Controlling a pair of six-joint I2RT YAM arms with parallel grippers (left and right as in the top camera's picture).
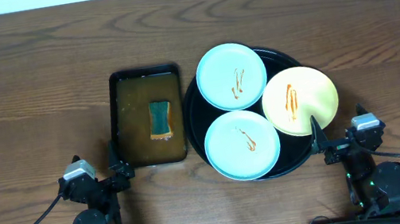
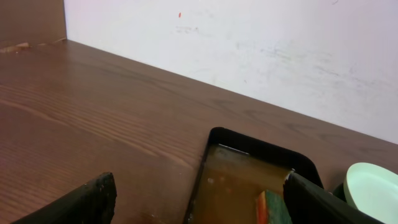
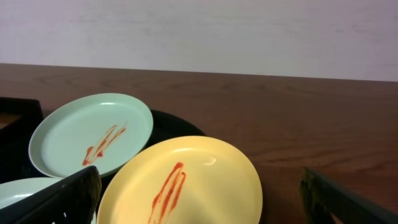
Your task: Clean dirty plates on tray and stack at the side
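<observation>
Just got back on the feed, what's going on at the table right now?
Nothing is being handled yet. The left hand and right hand are both open and empty, near the table's front edge. Two mint plates and a yellow plate, all sauce-streaked, sit on the tray; the yellow one overhangs its right rim. The sponge lies in the pan of brownish water. No plate is cleaned or stacked.

We see a brown wooden table [image 1: 17, 76] that meets a white wall [image 2: 249, 43] at its far edge. A black pan [image 1: 115, 121] lies a little left of the table's centre, about midway between the far and near edges. It holds brownish water [image 1: 135, 118]. A green sponge [image 1: 160, 119] lies in the water, near the pan's right side.
</observation>
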